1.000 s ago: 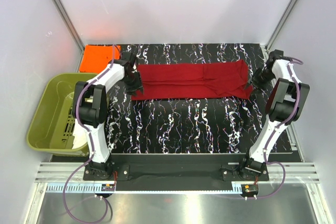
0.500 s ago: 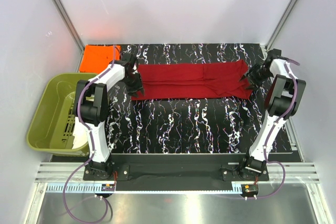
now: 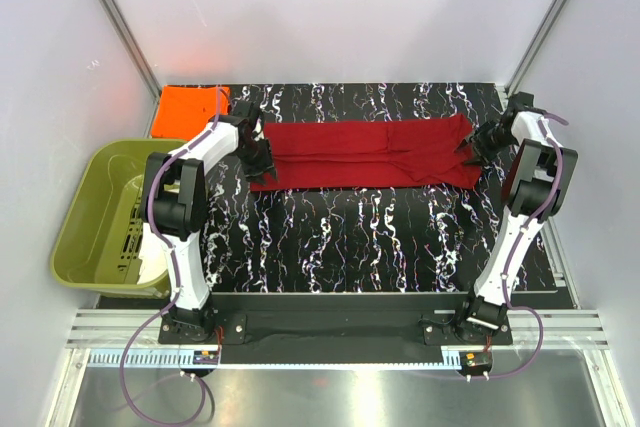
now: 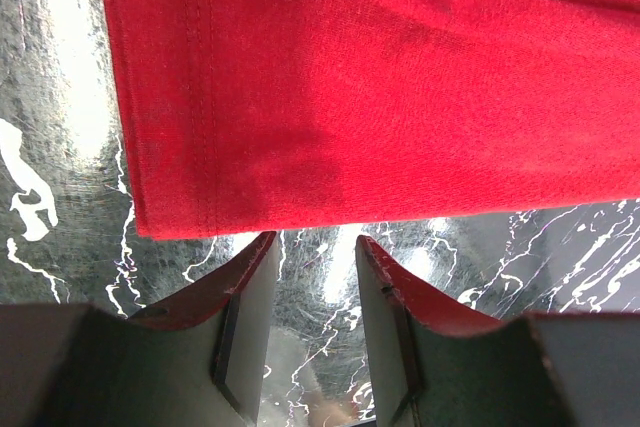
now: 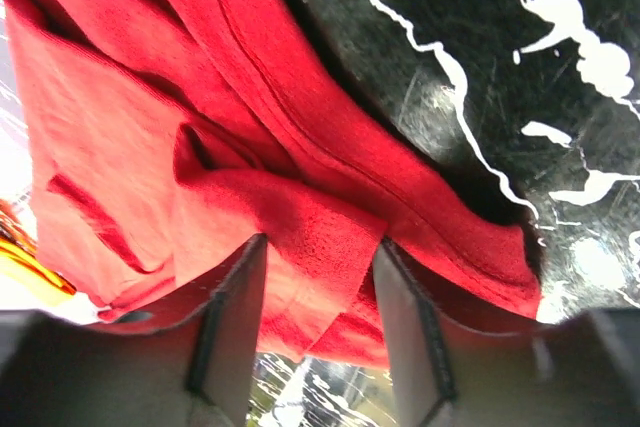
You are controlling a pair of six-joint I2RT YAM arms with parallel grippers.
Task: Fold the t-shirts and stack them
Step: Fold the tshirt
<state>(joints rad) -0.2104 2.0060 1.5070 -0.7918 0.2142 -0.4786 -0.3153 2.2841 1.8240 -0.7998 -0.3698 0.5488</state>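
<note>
Glossy black marbled table [image 3: 380, 237], soft crimson t-shirt [image 3: 370, 152] folded into long strip

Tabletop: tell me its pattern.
Black tabletop with white marble-like veining, clearest in the top external view.

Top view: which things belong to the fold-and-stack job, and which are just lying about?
Job in hand:
- red t-shirt, spread across the table
- orange t-shirt, at the far left corner

Lying about:
- olive-green tub, beside the table's left edge
</note>
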